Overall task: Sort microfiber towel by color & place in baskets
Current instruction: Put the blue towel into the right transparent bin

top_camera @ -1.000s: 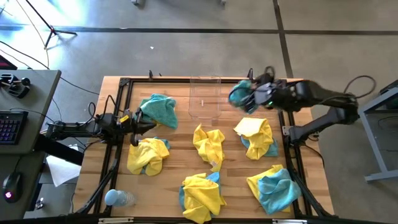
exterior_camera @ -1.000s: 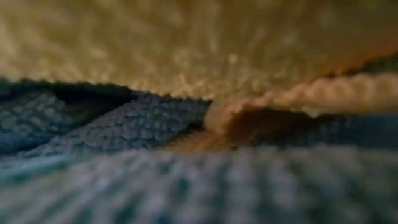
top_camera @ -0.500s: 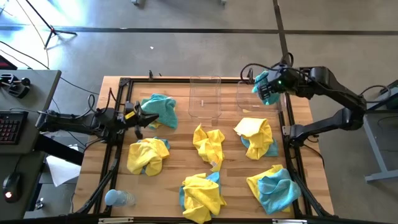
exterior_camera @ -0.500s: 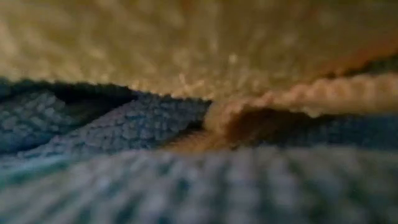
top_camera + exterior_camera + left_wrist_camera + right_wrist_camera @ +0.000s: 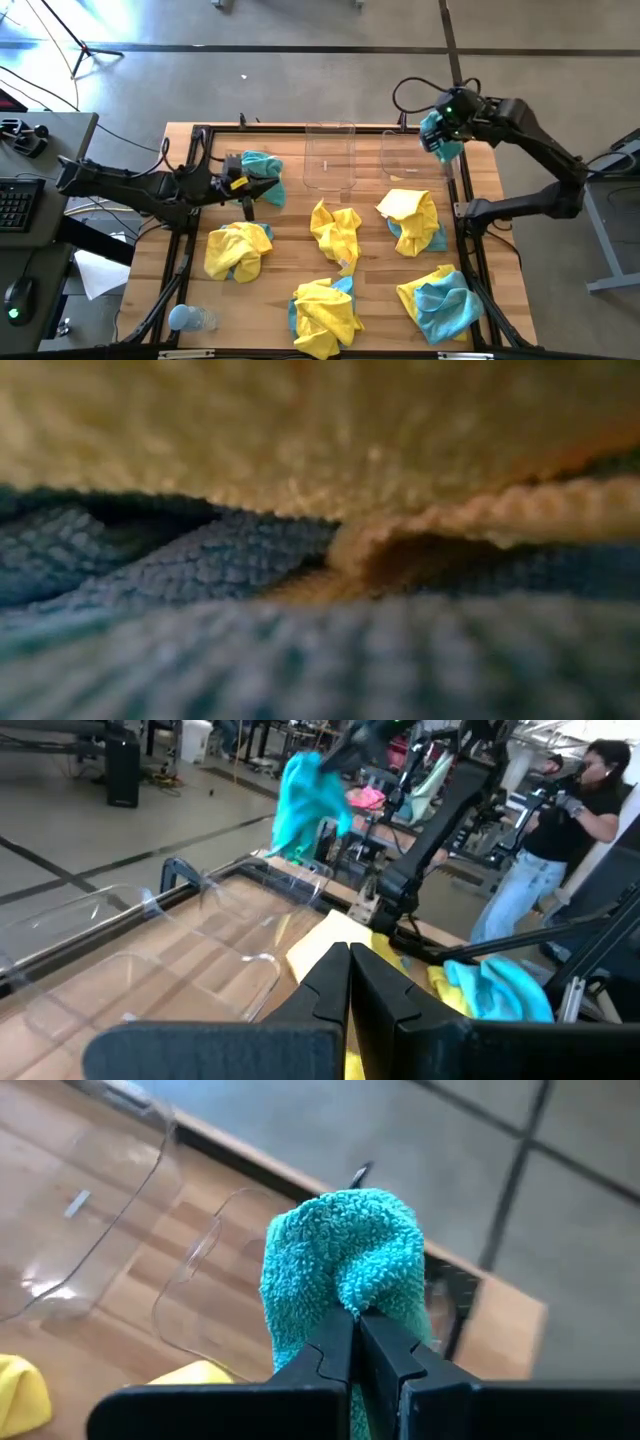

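Note:
My right gripper [image 5: 438, 135] is shut on a teal microfiber towel [image 5: 340, 1250] and holds it in the air over the right one of two clear baskets [image 5: 408, 156], near the table's far right corner. The other basket [image 5: 330, 156] stands beside it. My left gripper [image 5: 262, 186] is shut and holds nothing. It hovers above another teal towel [image 5: 262, 165] that lies bunched at the far left. Bunches of yellow and teal towels [image 5: 338, 232] lie across the table. The low view shows only cloth close up. My right gripper pinches a bunched fold of the teal towel [image 5: 345, 1295] between its two fingers, which slant down from above. How many layers they have I cannot tell. The towel is lifted clear of the table and hangs in a loose bunch [image 5: 305, 805] below the fingers.
Mixed yellow and teal bunches lie at the left [image 5: 238, 250], right [image 5: 413, 218], near middle [image 5: 325, 315] and near right [image 5: 440, 300]. A pale blue bottle [image 5: 188, 318] lies at the near left corner. A person [image 5: 565, 820] stands beyond the table.
My right gripper has carried the teal towel toward the table's right edge, from between the two baskets to above the right basket, and the towel stays clear of the table. My left gripper has risen and moved toward the right, over the teal towel at the far left.

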`<act>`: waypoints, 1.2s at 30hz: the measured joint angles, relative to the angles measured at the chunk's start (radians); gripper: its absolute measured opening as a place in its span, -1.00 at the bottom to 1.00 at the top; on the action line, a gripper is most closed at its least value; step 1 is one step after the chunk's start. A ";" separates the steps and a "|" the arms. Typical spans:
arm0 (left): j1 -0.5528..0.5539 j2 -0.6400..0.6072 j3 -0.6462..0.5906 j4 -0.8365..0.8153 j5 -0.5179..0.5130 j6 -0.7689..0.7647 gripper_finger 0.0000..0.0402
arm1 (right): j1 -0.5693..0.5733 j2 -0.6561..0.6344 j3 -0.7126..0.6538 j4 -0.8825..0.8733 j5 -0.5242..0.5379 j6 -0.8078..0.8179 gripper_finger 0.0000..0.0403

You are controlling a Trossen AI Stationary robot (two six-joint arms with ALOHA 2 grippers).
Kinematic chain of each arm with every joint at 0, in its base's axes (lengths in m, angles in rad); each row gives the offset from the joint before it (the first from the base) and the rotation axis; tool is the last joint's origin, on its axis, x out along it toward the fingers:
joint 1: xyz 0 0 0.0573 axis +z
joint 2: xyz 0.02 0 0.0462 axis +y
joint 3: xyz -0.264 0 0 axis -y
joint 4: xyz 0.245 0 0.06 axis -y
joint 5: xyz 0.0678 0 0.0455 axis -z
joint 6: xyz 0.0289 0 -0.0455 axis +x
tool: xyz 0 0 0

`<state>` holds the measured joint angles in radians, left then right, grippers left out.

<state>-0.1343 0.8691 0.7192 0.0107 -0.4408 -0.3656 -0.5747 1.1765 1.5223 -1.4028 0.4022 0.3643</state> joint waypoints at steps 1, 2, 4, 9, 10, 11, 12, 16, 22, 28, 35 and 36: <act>-0.004 0.016 0.016 0.004 -0.001 0.000 -1.00 | -0.019 -0.012 -0.047 0.039 -0.029 -0.017 -1.00; -0.008 0.031 0.027 0.003 -0.001 -0.001 -1.00 | -0.036 -0.023 -0.096 0.076 -0.055 -0.030 -1.00; -0.017 0.057 0.048 -0.005 -0.002 -0.027 -1.00 | -0.072 -0.039 -0.183 0.147 -0.099 -0.038 -1.00; -0.049 0.107 0.137 -0.184 -0.026 -0.131 -1.00 | -0.156 -0.049 -0.358 0.271 -0.208 -0.067 -1.00; -0.059 0.119 0.160 -0.241 -0.041 -0.157 -1.00 | -0.169 -0.049 -0.388 0.287 -0.216 -0.071 -1.00; -0.069 0.131 0.181 -0.285 -0.053 -0.184 -1.00 | -0.180 -0.049 -0.414 0.298 -0.217 -0.074 -1.00; -0.079 0.143 0.206 -0.332 -0.064 -0.214 -1.00 | -0.190 -0.049 -0.441 0.307 -0.218 -0.074 -1.00; -0.111 0.185 0.300 -0.519 -0.075 -0.343 -1.00 | -0.215 -0.049 -0.528 0.339 -0.223 -0.081 -1.00; -0.157 0.226 0.421 -0.813 -0.072 -0.637 -1.00 | -0.244 -0.049 -0.636 0.510 -0.289 -0.116 -0.96; -0.197 0.244 0.461 -1.021 -0.068 -0.841 -1.00 | -0.304 -0.044 -0.697 0.637 -0.339 -0.112 -0.62; -0.207 0.251 0.458 -1.080 -0.055 -0.929 -1.00 | -0.345 -0.044 -0.705 0.696 -0.462 -0.114 -0.29; -0.207 0.251 0.458 -1.081 -0.046 -0.932 -1.00 | -0.345 -0.044 -0.705 0.700 -0.473 -0.113 -0.27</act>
<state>-0.3416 1.1200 1.1770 -1.0705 -0.4865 -1.2977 -0.9202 1.1320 0.8171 -0.7032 -0.0704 0.2517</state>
